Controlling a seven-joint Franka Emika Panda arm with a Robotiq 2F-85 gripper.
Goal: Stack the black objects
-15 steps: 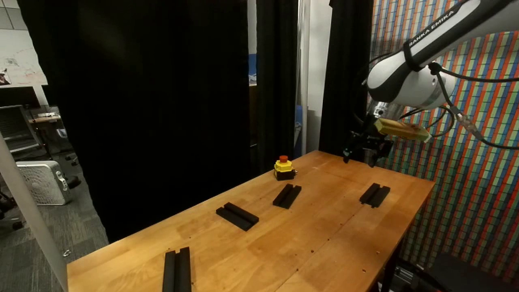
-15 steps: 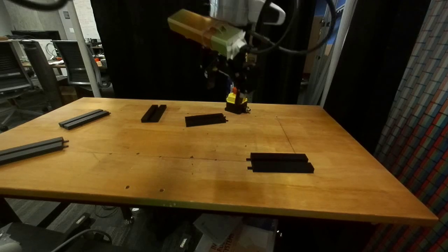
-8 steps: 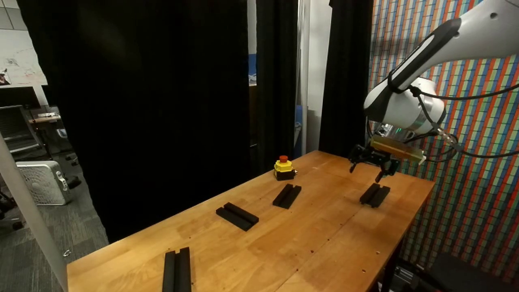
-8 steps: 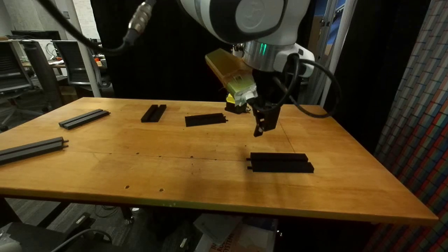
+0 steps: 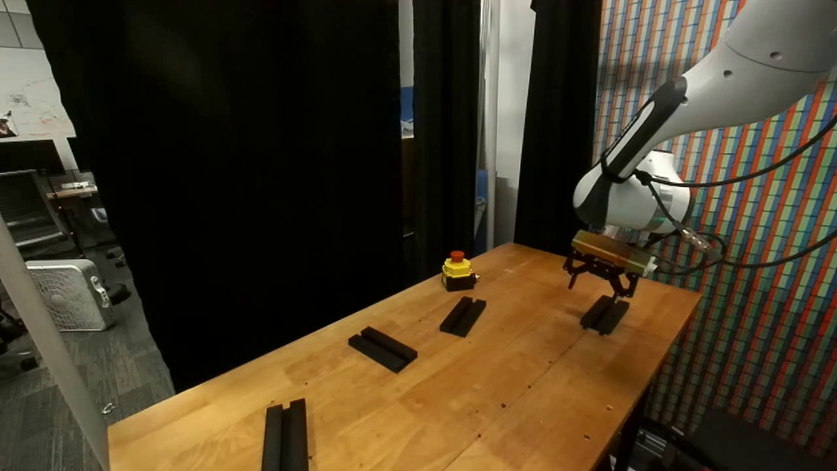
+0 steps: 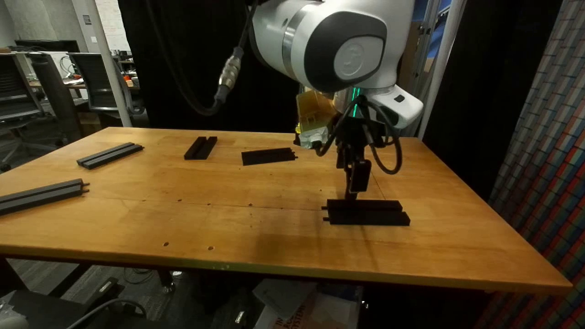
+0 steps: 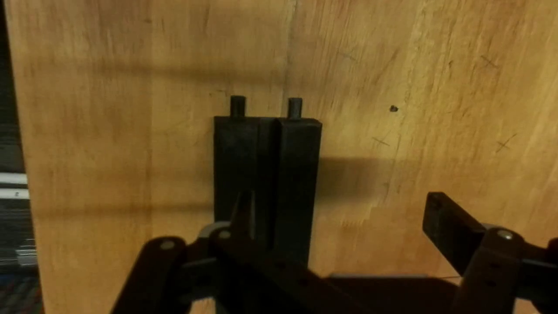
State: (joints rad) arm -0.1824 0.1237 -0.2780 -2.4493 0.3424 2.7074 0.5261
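Gripper (image 5: 593, 292) hangs partly over a black bar (image 6: 368, 216), jaws apart

"What's the desk (image 6: 292, 256) made of?"
"Wood, smooth, with a faint sheen."
"And the black bars (image 6: 369, 214)?"
"Matt plastic, by the look of them."
"The arm (image 5: 709, 104)?"
"Smooth, faintly glossy; its cable connector (image 6: 230, 71) is shiny metal."
"The curtain (image 5: 229, 183)?"
"Dull cloth."

Bars (image 5: 382, 348) lie apart on the table (image 5: 458, 392) — button (image 5: 458, 269) near one, claw (image 7: 339, 208) partly over another.
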